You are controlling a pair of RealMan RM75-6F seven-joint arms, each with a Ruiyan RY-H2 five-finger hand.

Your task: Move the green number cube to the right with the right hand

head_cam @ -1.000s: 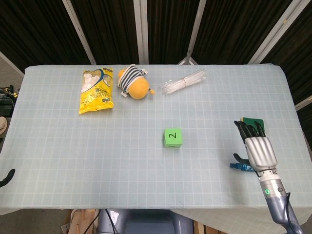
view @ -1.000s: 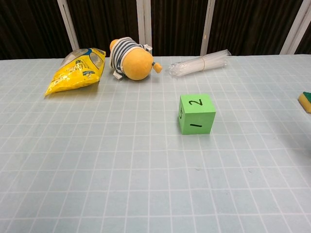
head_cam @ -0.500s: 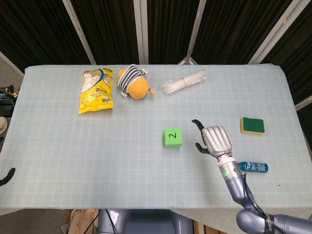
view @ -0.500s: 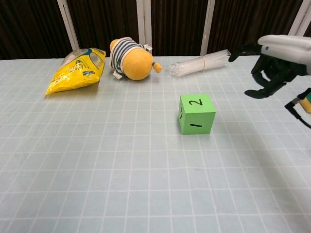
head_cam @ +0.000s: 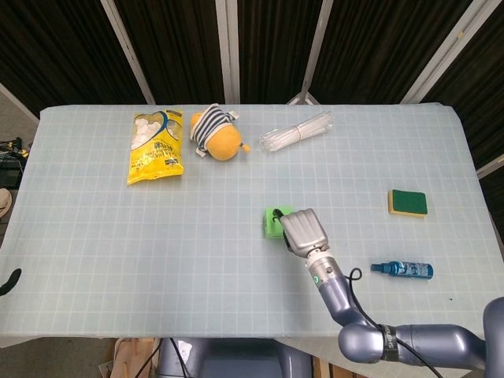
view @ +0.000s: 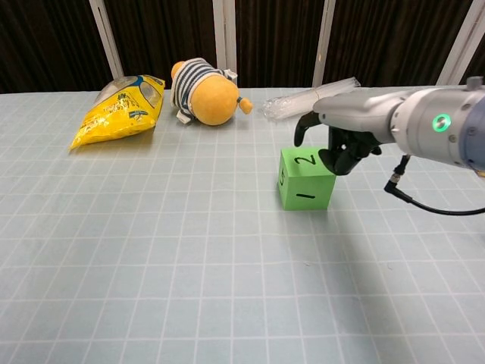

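Observation:
The green number cube (view: 305, 180) stands near the table's middle with a "2" on top and a "1" on its front. In the head view only its left part (head_cam: 272, 224) shows from under my right hand (head_cam: 304, 231). The right hand (view: 342, 130) hovers over the cube's top right, palm down and fingers apart. The index finger hangs above the cube's top; the other fingers curl under the palm. Nothing is held. A dark tip at the head view's lower left edge (head_cam: 9, 281) looks like my left hand, too little to judge.
At the back left lie a yellow snack bag (head_cam: 155, 146) and a striped plush toy (head_cam: 216, 134), with a bundle of clear straws (head_cam: 298, 131) beside them. To the right of the cube are a green sponge (head_cam: 408, 202) and a small blue bottle (head_cam: 403, 269).
My right hand has swept left from the table's right side to just over the cube. The cube has not moved.

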